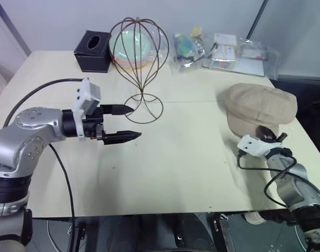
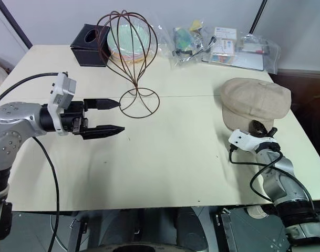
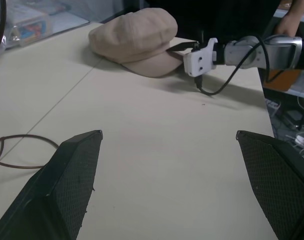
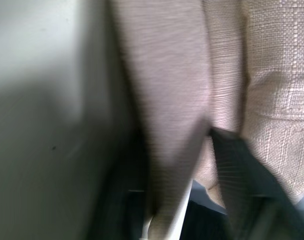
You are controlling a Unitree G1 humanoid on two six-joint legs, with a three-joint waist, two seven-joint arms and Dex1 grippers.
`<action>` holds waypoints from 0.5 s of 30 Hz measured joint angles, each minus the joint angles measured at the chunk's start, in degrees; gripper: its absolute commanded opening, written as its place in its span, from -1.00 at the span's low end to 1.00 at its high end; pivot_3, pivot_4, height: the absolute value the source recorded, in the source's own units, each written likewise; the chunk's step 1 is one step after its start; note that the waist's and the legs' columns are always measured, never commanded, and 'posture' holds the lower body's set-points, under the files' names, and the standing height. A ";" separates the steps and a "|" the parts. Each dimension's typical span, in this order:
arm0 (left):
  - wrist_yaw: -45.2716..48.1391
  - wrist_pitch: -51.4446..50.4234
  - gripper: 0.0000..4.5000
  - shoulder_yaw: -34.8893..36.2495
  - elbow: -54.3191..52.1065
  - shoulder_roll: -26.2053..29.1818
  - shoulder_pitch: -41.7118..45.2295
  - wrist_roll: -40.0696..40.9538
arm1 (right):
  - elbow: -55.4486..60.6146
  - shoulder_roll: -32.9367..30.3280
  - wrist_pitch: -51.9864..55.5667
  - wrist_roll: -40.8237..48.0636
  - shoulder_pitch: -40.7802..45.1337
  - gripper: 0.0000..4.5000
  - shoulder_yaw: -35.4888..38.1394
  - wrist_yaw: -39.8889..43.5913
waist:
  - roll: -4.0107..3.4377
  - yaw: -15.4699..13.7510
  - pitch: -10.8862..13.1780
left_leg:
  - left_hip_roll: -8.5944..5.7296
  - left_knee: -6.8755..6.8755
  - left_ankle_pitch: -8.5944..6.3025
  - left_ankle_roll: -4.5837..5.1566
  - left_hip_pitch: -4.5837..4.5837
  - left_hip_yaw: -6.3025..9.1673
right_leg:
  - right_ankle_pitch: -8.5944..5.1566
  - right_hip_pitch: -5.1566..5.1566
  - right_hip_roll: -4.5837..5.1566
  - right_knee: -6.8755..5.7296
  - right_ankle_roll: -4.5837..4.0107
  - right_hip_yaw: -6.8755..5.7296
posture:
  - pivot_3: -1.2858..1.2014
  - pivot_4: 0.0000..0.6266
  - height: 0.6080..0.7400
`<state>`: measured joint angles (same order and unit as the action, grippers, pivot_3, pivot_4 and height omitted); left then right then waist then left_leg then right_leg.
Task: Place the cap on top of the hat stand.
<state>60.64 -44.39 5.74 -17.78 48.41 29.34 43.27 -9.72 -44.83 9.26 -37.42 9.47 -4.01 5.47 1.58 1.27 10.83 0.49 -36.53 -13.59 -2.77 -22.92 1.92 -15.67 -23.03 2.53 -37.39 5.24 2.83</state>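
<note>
Overall, pale table (image 1: 165, 173) against grey wall; left gripper (image 1: 129, 123) apart, right gripper (image 1: 268, 132) closing on cap (image 1: 260, 107).

Cap: I see a soft beige woven-fabric newsboy cap (image 1: 260, 106) lying crown-up on the right side of the pale table, its short brim toward the near edge.
Cap state: the brim is between the closing right gripper (image 1: 268, 134) fingers, not yet pinched (the wrist view shows the fabric between them); the cap rests on the table.
Stand: I see a dark brown thin-wire hat stand (image 1: 139, 58) upright, with balloon-shaped cage top, narrow waist and looped round base.
Stand position: left of centre, well apart from the cap, bare.
</note>
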 measured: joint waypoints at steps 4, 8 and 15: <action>-0.63 -0.37 1.00 0.32 0.12 -0.02 0.19 0.62 | 0.06 0.05 0.14 -0.01 0.39 -0.98 0.02 0.18 | 0.08 0.02 -0.05 | 0.00 0.07 0.00 0.01 0.21 -0.01 | -0.01 0.17 0.01 0.01 -0.01 0.01 | 0.03 -0.52 1.00; -2.44 -1.43 1.00 2.42 -0.17 0.00 -0.06 1.78 | 0.81 0.03 0.47 0.07 0.50 -0.98 0.32 0.36 | 0.08 0.04 -0.05 | 0.00 0.10 -0.01 0.01 0.29 -0.02 | -0.01 0.22 0.02 0.01 -0.01 0.02 | 0.03 -0.52 1.00; -11.86 -6.82 1.00 20.35 -1.65 0.28 -6.23 11.07 | 11.92 -2.69 -0.56 4.04 15.45 -0.98 3.49 6.27 | -0.19 1.91 0.15 | 0.09 0.33 0.00 0.01 0.34 -0.13 | 0.02 -0.02 -0.04 -0.15 0.05 0.11 | 0.03 -0.52 1.00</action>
<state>48.79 -51.21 26.10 -19.43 48.69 23.11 54.33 2.20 -47.52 8.70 -33.38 24.92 -0.52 11.73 1.39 3.17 10.98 0.58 -36.20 -13.59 -2.77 -22.58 1.80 -15.65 -23.06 2.48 -37.54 5.30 2.94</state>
